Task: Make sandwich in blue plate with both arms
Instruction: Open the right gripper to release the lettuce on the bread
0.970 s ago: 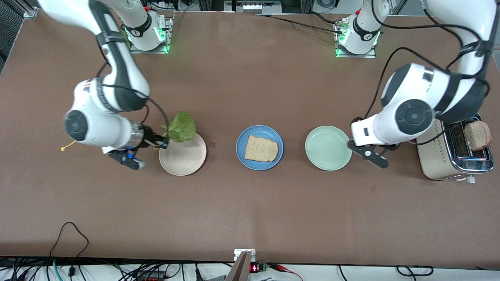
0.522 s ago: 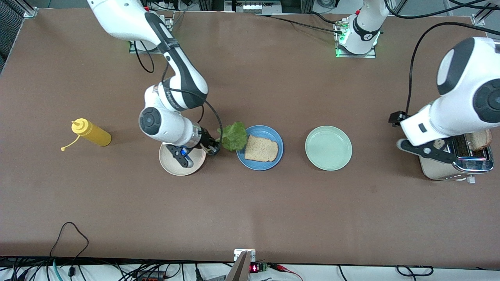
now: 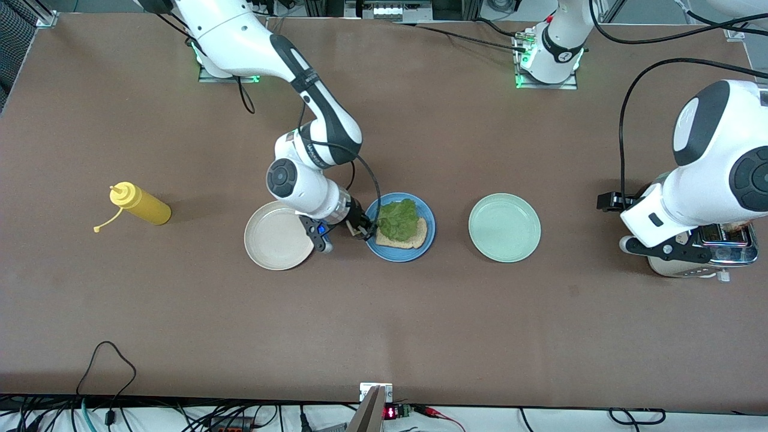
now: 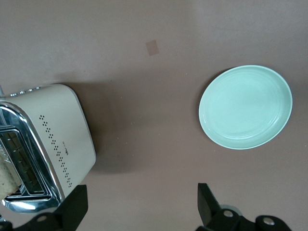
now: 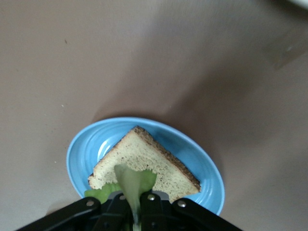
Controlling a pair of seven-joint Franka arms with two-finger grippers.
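Right gripper (image 3: 360, 229) jaws clamped (low), left gripper (image 4: 139, 211) jaws spread

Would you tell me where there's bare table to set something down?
The table is bare along the edge nearest the front camera, and between the mustard bottle and cream plate. The blue plate is crowded by the right gripper.

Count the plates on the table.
3, in a row: cream plate toward the right arm's end, blue plate in the middle, mint-green plate toward the left arm's end.

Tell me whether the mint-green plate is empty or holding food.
Empty. The mint-green plate shows only its bare ringed surface in the front and left wrist views, with no bread or lettuce on it.
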